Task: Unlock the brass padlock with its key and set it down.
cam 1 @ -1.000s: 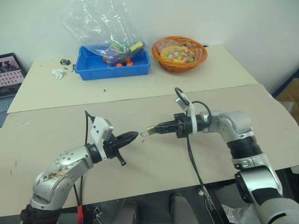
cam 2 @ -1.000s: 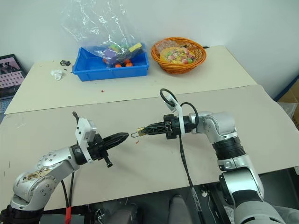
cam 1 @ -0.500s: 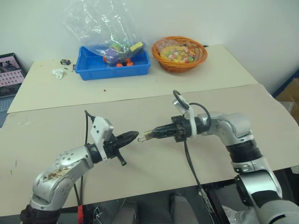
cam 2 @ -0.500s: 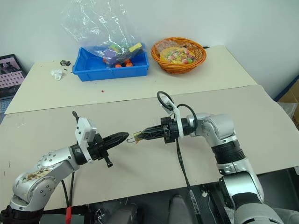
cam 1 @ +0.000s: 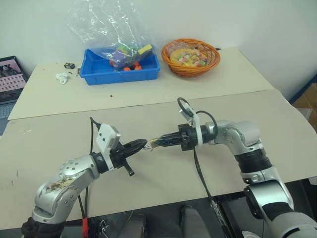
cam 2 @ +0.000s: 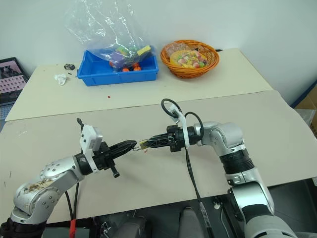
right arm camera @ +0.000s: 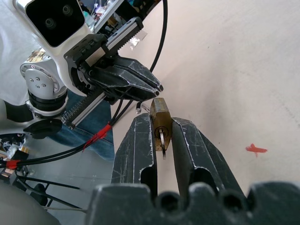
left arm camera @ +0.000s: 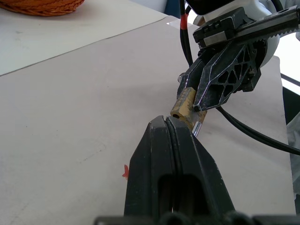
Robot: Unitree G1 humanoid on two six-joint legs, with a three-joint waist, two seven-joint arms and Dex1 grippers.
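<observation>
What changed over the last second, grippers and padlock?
The right gripper, still clamped on the brass padlock, moved toward the left gripper, closing the gap until the padlock sits right at its fingertips. The left gripper stayed shut and in place. The blue bin and orange basket are unchanged.

left claw closed, right claw clamped, tips meeting

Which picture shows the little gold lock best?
The right wrist view: the padlock sits close up between the right gripper's fingers, its key sticking out. The left wrist view shows its brass end beside the shut left gripper. In the eye views it is a tiny speck between the grippers.
</observation>
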